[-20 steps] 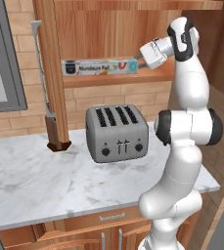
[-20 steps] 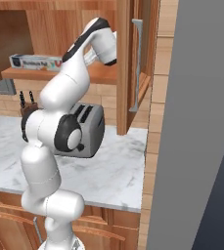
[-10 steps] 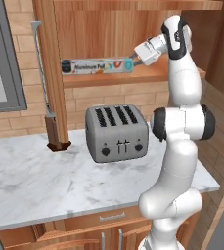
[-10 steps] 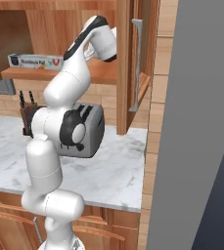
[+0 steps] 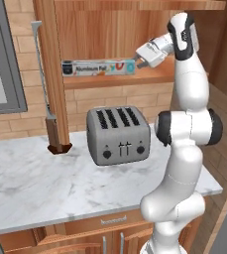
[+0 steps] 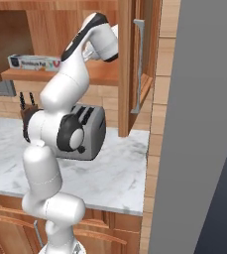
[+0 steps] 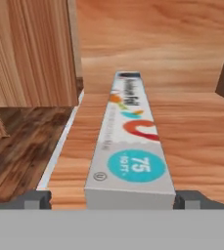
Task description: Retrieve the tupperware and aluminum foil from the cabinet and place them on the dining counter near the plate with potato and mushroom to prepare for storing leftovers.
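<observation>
The aluminum foil (image 5: 97, 67) is a long white-silver box lying on the plank shelf (image 5: 110, 80) of the orange-brown wooden cabinet (image 5: 115, 25). My gripper (image 5: 136, 62) is at the box's right end, level with it. In the hand view the aluminum foil (image 7: 130, 141) runs straight away from me, its blue round mark nearest. My gripper (image 7: 113, 200) is open, with one dark fingertip on each side of the box's near end (image 7: 35, 199). From the right base view the aluminum foil (image 6: 33, 62) lies left of my raised arm.
A silver four-slot toaster (image 5: 119, 135) stands on the marble worktop (image 5: 35, 183) below the shelf. The cabinet's open door (image 6: 135, 64) hangs to the right of the arm, another door edge (image 5: 50, 74) to the left. A dark knife block (image 6: 27, 105) stands behind the arm.
The hand has shifted slightly left along the shelf, still at the right end of the foil box. The jaws have stayed wide.
</observation>
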